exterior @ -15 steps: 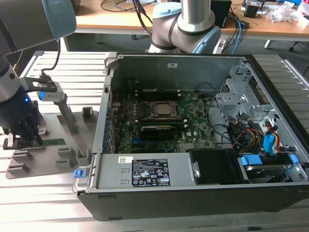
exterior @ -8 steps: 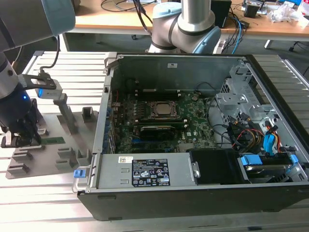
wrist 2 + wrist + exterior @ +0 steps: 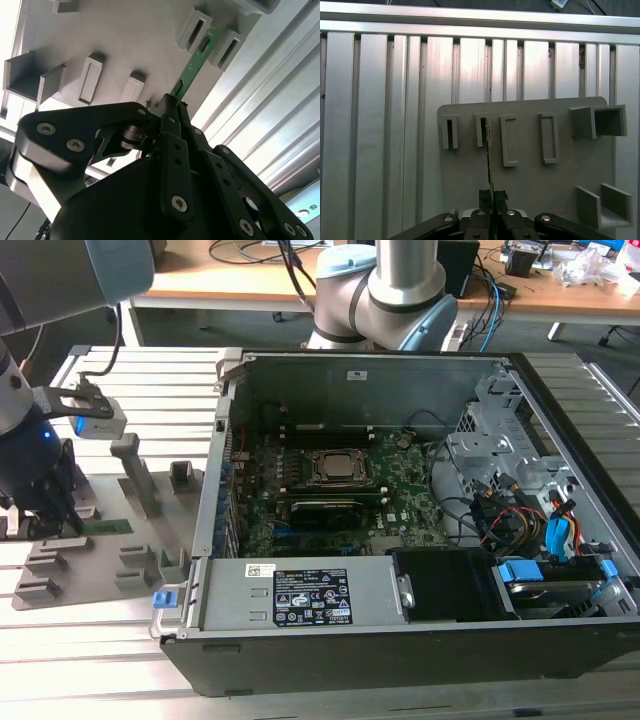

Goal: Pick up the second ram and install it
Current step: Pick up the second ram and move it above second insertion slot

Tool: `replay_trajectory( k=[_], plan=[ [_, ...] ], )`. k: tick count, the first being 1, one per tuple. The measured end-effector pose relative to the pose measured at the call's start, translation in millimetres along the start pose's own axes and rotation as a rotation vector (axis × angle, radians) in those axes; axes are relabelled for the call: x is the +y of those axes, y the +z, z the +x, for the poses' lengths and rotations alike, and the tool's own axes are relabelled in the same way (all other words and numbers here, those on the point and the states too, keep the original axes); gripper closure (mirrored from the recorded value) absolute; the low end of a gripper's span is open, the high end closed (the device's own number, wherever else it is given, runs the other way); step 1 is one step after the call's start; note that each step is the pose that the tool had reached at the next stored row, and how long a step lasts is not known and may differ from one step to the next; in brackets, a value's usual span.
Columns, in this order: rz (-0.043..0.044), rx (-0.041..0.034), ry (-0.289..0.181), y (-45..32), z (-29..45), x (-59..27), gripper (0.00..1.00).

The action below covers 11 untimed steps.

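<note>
Fingers (image 3: pixel 172 165) clamp second ram (image 3: pixel 191 70) on edge, its length running straight outward.

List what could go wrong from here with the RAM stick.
1. The hand grips the RAM stick near one end only; it may tilt or slip.
2. Its far end sits between the walls of the grey holder; a skewed lift could jam or bend it.

Pincer (image 3: pixel 172 104) tight on the second ram (image 3: pixel 196 64) over grey slotted tray (image 3: pixel 140 40)
</note>
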State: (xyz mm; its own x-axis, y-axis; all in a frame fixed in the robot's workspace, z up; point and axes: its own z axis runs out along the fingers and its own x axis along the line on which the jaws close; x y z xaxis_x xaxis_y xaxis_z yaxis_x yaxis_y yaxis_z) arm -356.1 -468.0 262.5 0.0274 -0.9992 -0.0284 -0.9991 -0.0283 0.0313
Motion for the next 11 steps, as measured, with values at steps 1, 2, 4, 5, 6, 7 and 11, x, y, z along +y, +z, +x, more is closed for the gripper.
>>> replay_trajectory(
  k=[1, 2, 4, 5, 6, 7, 11],
  plan=[
    [0.0, 0.0, 0.0, -1.2, 0.0, 0.0, 0.86],
    [0.0001, 0.0, 0.0, -1.8, -0.1, 0.0, 0.86],
    [0.0, 0.0, 0.0, -3.8, -0.1, 0.1, 0.86],
    [0.0001, 0.0, 0.0, -4.8, -0.1, 0.1, 0.86],
    [0.0001, 0.0, 0.0, -6.1, -0.2, 0.2, 0.86],
    [0.0, 0.0, 0.0, -7.3, -0.2, 0.2, 0.86],
    [0.0001, 0.0, 0.0, -11.9, -0.3, 0.4, 0.86]
  ],
)
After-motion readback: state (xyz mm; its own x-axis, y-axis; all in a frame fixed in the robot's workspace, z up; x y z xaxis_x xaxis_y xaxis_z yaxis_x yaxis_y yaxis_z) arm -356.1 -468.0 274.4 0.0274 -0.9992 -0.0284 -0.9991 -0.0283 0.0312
